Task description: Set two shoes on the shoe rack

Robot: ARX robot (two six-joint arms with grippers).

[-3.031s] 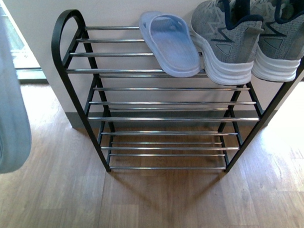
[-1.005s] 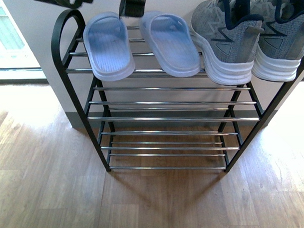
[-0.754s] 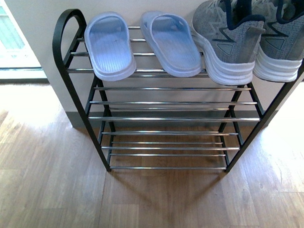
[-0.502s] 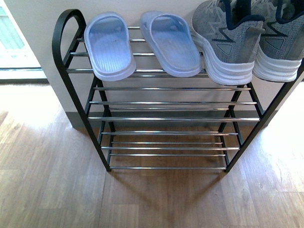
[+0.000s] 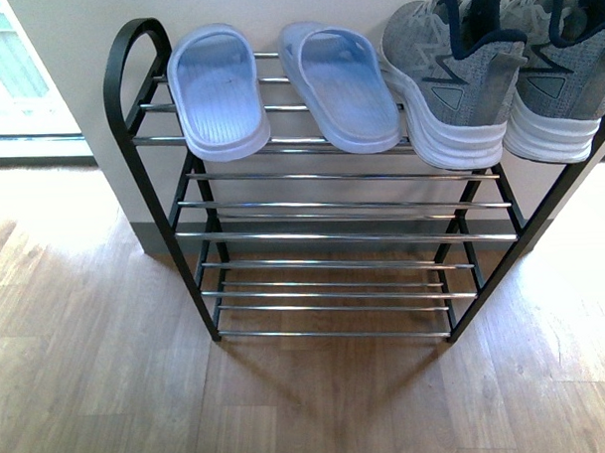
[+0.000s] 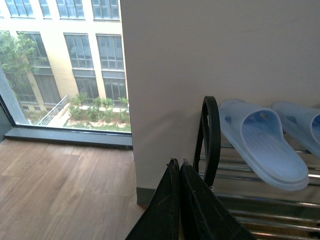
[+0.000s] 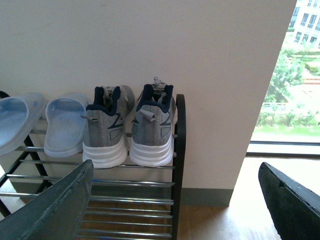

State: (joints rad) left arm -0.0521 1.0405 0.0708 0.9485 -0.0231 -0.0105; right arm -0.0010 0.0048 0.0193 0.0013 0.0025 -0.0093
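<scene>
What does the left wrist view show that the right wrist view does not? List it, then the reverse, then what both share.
Only the left wrist view: the left gripper, jaws shut and empty, and the rack's left arched end.

Only the right wrist view: both grey sneakers on the top tier, the right gripper wide open, and the rack's right end.

Both: the pale blue slides on the shoe rack, and the wall.

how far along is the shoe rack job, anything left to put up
It looks finished. Both pale blue slides and both grey sneakers sit on the top tier of the shoe rack. Nothing is in hand: the left gripper is shut on nothing, and the right gripper is open and empty. No shoe shows on the floor.
</scene>
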